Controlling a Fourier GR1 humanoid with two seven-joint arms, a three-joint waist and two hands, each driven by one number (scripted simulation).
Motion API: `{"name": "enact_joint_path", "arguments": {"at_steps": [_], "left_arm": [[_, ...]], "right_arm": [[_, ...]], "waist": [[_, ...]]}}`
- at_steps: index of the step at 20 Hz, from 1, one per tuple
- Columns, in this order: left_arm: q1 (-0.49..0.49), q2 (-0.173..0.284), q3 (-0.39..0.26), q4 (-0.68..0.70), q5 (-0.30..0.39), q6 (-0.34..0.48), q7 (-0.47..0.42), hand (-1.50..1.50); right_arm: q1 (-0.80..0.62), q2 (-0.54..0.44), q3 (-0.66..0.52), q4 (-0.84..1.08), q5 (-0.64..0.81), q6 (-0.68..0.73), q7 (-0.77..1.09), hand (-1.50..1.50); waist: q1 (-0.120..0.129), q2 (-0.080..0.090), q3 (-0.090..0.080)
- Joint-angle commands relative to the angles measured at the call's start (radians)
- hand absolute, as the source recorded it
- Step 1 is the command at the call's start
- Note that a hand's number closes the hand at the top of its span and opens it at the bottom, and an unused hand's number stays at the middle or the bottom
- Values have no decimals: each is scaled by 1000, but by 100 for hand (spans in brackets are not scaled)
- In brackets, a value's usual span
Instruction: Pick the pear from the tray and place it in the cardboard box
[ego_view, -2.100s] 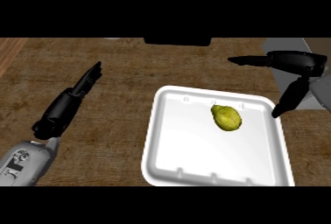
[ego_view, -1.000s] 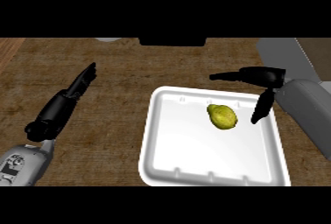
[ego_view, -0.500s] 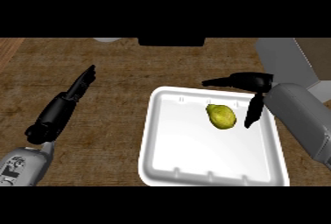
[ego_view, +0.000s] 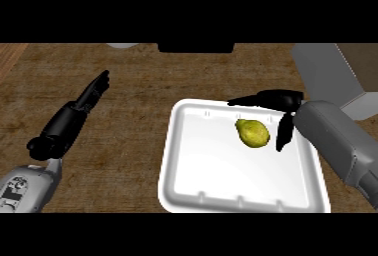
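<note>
Wooden counter (ego_view: 140, 75) carries white tray (ego_view: 214, 190). Pear (ego_view: 252, 133): probably light, smooth, bruisable; grasp its broad middle. Right hand (ego_view: 280, 102) spread open around it; left hand (ego_view: 83, 105) straight.

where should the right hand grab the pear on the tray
Around the pear's wide middle, coming down from above and from the right. It lies on its side in the white tray's upper right part, with bare tray all around it. The right hand is open just beside it, fingers past its top and thumb along its right flank, so closing there looks simplest.
</note>
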Motion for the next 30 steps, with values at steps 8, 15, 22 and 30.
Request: {"name": "enact_joint_path", "arguments": {"at_steps": [8,15,22,30], "left_arm": [[-48,-22,41,29,-13,-26,28,0],[-7,-57,28,28,-62,-20,-17,0],[-11,-42,26,23,-53,-39,-33,0],[-60,-76,-13,37,-59,-59,-27,0]], "right_arm": [[63,52,33,19,59,0,-199,150],[44,108,-57,55,31,-122,-241,150],[-185,37,-227,329,-11,-406,468,150],[-438,134,-212,418,61,-766,923,150]], "waist": [[-15,-1,0],[-9,-2,0],[41,14,-11],[95,32,-3]]}}
